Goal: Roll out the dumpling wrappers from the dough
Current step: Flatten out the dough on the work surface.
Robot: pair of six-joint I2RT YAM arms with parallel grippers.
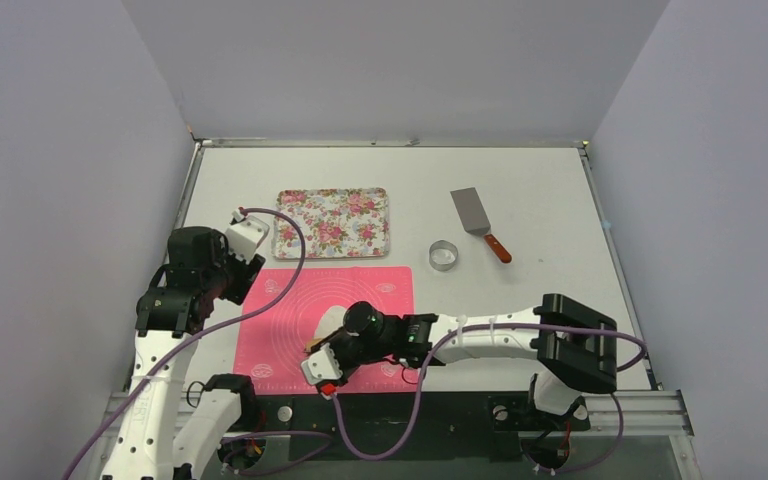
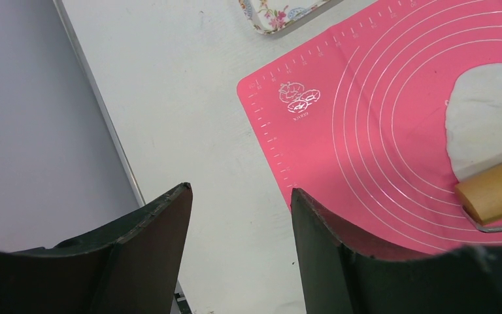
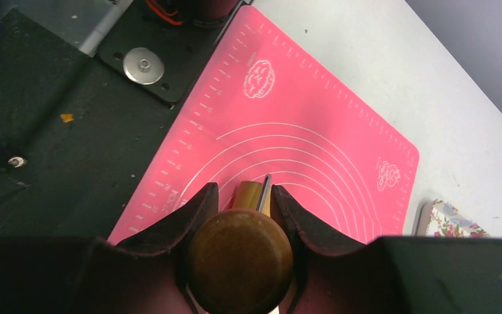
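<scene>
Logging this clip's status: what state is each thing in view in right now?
dough: flattened, on pink mat
roller: at the dough's edge, handle gripped
right gripper: shut on roller
left gripper: open, empty
tray: empty
ring cutter: lying free, untouched
spatula: lying flat, untouched

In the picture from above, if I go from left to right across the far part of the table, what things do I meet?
flowered tray → metal ring cutter → spatula
</scene>
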